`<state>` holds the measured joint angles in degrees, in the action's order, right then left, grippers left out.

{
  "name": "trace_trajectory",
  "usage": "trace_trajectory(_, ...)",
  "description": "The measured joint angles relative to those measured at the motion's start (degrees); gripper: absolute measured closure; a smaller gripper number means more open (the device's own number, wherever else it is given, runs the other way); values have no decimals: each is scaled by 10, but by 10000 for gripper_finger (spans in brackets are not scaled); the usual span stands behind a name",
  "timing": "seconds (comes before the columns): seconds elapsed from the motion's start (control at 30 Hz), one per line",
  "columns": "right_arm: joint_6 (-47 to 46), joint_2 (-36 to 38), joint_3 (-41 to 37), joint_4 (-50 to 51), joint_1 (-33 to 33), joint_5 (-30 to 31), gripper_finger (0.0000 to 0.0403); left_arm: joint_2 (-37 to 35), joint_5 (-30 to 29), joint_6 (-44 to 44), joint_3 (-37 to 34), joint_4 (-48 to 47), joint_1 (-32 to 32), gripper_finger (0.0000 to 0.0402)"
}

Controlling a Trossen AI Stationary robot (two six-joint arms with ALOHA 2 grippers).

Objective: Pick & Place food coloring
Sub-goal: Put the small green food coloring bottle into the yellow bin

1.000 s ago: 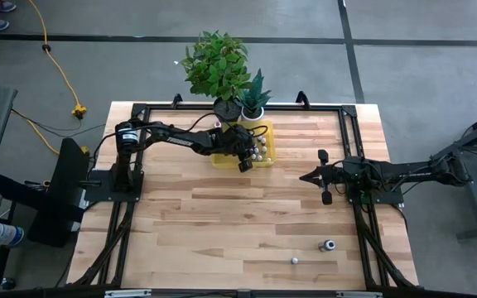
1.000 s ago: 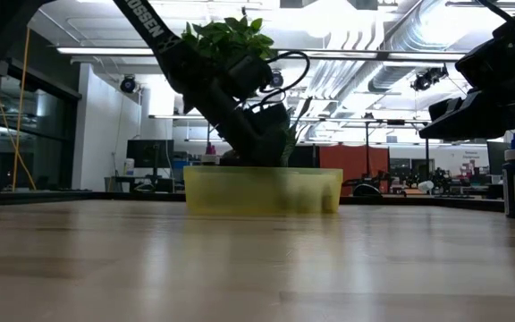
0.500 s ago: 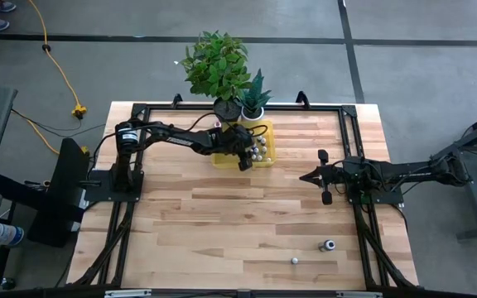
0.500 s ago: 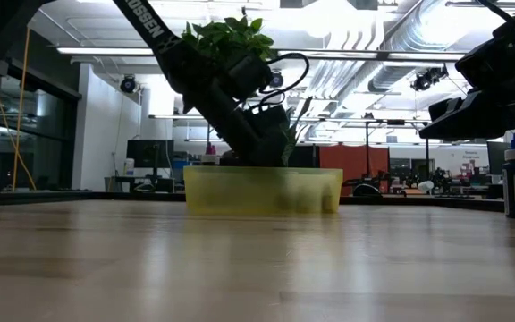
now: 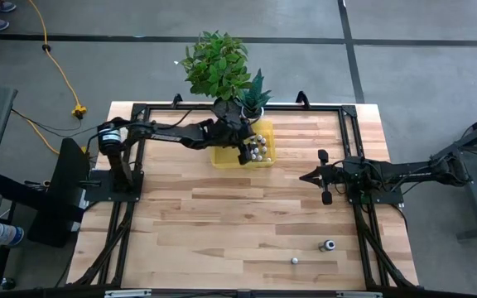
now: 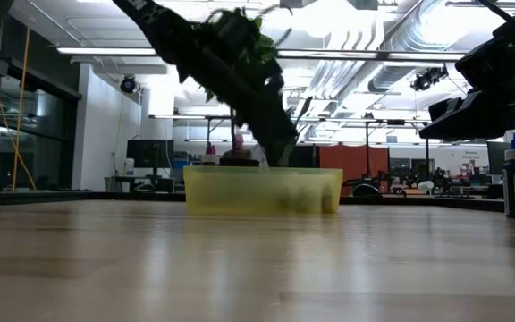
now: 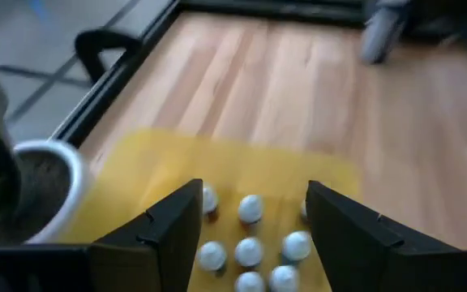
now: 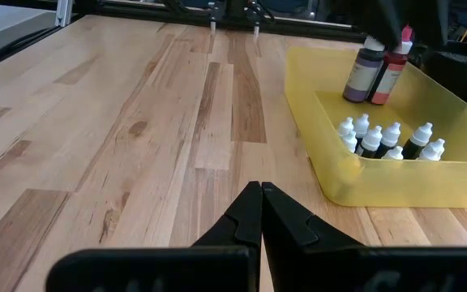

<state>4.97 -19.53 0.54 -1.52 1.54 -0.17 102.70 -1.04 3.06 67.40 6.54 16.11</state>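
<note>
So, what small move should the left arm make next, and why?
Probably lift away from the yellow tray: the left pincer is open and empty above the small bottles, while two bottles lie on the table's near side. The right pincer waits shut.

No legible txt anywhere; arm lettering prob. too blurred.

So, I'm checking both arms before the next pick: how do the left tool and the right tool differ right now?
The left tool stands open above the yellow tray of food coloring bottles; the right tool is shut, over bare table off to the tray's side. Both hold nothing.
</note>
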Motion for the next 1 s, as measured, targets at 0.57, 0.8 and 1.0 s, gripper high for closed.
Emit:
trace_trajectory(0.57,0,0,0,0,0,0,402,-54,249,79,55,-10,-86,190)
trace_trajectory(0.8,0,0,0,0,0,0,402,-54,197,148,126,-82,-145,190)
trace_trajectory(1.0,0,0,0,0,0,0,402,-10,147,162,235,-194,-195,190)
